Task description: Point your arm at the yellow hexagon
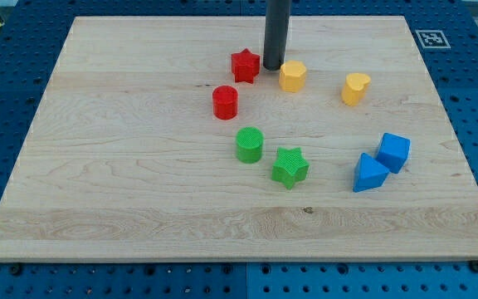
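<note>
The yellow hexagon (292, 75) sits on the wooden board (139, 191) near the view's top middle. My tip (273, 67) rests on the board just to the view's left of the yellow hexagon, between it and the red star (245, 66), very close to both. The dark rod rises straight up out of the view's top.
A yellow heart (355, 88) lies to the view's right of the hexagon. A red cylinder (225, 102) sits below the red star. A green cylinder (249, 144) and a green star (290, 167) lie mid-board. A blue cube (393, 152) and a blue triangle (369, 174) sit at the right.
</note>
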Controlling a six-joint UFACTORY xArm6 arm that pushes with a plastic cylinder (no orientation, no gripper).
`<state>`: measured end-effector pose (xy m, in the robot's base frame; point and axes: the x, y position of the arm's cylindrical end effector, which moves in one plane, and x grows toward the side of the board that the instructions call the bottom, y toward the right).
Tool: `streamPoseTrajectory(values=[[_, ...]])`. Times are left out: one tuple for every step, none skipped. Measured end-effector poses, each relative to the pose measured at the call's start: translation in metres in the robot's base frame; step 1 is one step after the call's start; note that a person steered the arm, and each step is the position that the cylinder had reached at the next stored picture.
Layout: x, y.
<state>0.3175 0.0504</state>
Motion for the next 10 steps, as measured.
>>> streamPoseTrajectory(values=[[0.0,0.0],[-0.008,0.02],[-0.022,0.074],[-0.022,0.144],[-0.003,0.201],[0.04,0.225],[0.082,0.211],[0.111,0.197],[0.117,0.196],[0.107,0.188]])
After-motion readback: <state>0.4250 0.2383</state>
